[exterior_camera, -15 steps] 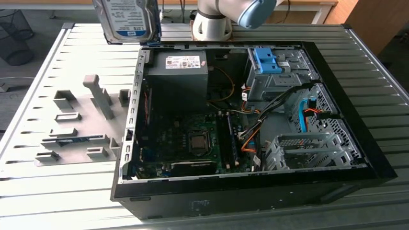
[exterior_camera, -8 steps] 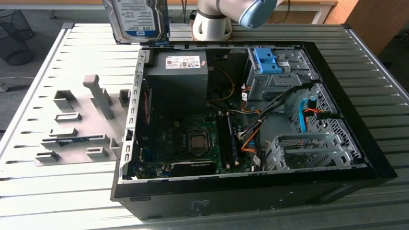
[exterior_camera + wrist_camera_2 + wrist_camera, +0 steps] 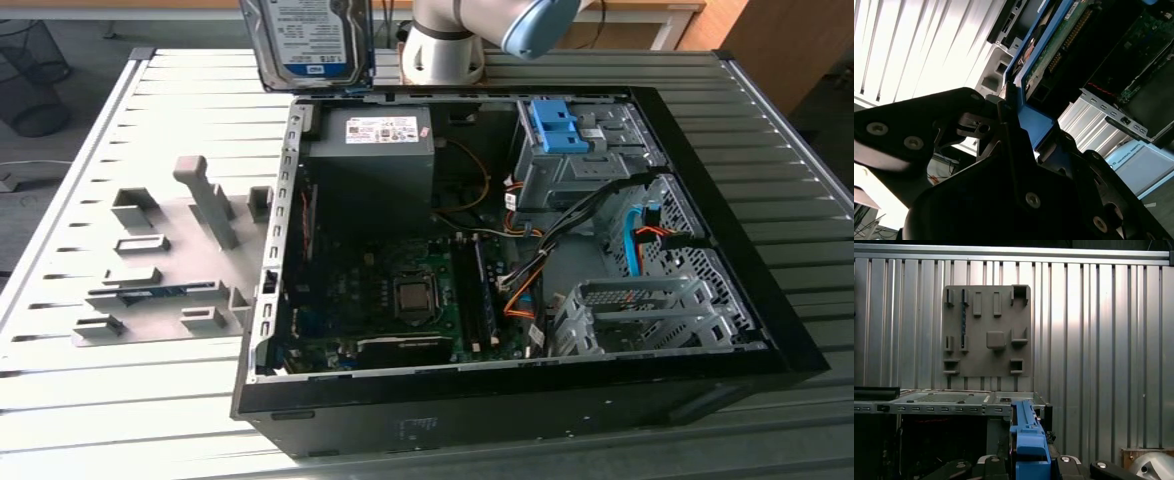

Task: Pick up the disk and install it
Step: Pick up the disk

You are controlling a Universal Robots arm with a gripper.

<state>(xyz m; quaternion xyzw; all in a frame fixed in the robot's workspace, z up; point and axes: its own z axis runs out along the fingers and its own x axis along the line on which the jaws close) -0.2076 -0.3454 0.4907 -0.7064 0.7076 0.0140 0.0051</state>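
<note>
Now we see the gripper (image 3: pixel 1013 117) clenched on the blue rail of the disk (image 3: pixel 310 40), holding it upright in the air above the open computer case (image 3: pixel 534 410), at the edge nearest the arm (image 3: pixel 441 50).

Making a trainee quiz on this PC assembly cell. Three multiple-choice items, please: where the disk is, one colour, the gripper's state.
1. Relative to the computer case, the disk is: A lying inside; B held upright in the air outside it; C under it.
2. The bracket atop the drive cage is: A red; B blue; C yellow.
3. The gripper is: A open, empty; B shut on a cable; C shut on the disk.
B, it hangs above the case's rim; B, its plastic is blue; C, the second wrist view shows it clamped on the disk.
</note>
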